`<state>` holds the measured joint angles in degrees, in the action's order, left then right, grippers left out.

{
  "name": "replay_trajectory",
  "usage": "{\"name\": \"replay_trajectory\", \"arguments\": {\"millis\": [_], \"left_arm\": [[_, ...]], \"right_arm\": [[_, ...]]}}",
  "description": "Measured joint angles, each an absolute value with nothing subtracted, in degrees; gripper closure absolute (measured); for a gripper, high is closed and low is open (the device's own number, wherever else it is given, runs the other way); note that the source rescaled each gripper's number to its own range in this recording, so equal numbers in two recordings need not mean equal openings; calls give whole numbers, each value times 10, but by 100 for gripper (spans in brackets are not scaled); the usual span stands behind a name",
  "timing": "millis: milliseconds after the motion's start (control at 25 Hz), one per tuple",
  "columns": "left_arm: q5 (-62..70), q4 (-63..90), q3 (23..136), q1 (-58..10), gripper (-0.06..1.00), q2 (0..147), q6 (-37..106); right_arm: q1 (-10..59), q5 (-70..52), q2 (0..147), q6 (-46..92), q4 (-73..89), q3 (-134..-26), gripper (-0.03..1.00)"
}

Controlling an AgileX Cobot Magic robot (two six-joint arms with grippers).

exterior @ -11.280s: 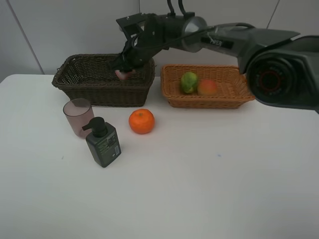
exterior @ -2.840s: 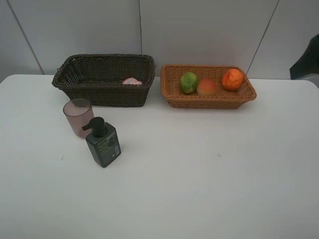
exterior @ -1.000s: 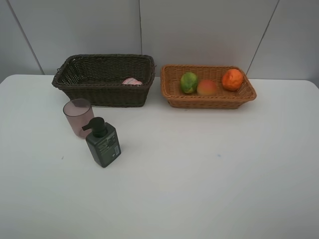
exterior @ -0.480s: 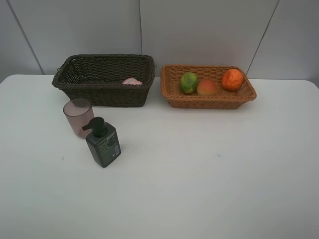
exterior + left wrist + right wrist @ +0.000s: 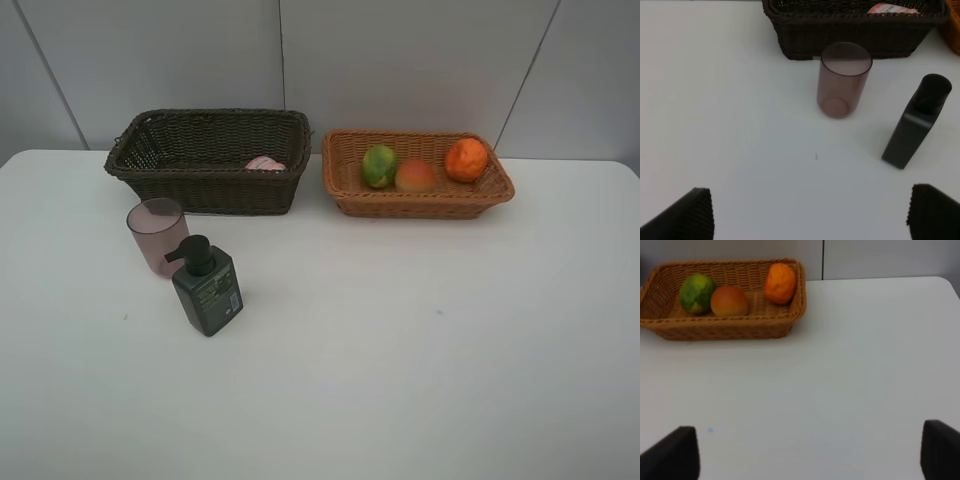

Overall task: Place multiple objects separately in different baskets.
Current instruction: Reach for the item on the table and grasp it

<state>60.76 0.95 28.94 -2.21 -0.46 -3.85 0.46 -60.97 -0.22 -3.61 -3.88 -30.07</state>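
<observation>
3 fruits [image 5: 415,176] in light basket [image 5: 420,208], bottle [image 5: 265,163] in dark basket [image 5: 200,190]: sorted by kind. Cup [image 5: 156,235], pump [image 5: 206,290] pending near desk's left edge. Left gripper [image 5: 812,215], right gripper [image 5: 807,452] wide open, empty.

Orange [image 5: 466,159], mango [image 5: 379,165], peach [image 5: 415,176] in light basket [image 5: 420,208]; cup [image 5: 157,236] upright.

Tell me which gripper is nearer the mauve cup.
Left. The open left gripper faces the mauve cup across bare table; the right gripper faces the light basket, no cup in its view.

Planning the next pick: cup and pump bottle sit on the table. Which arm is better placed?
Probably left. Its wrist view faces the cup and pump bottle before the dark basket, jaws open; the right arm faces the fruit basket.
</observation>
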Motion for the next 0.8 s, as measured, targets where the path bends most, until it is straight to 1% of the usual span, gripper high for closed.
{"name": "replay_trajectory", "arguments": {"millis": [440, 600, 720, 800], "left_arm": [[608, 15, 289, -22, -6, -5, -40], [605, 15, 294, -22, -6, 1, -85], [598, 12, 307, -22, -6, 53, -115], [587, 5, 318, -22, -6, 113, -116]], "right_arm": [[5, -610, -2, -36, -39, -301, 2], [5, -609, -2, -36, -39, -301, 2], [5, -609, -2, -36, -39, -301, 2], [5, -609, -2, -36, -39, -301, 2]]}}
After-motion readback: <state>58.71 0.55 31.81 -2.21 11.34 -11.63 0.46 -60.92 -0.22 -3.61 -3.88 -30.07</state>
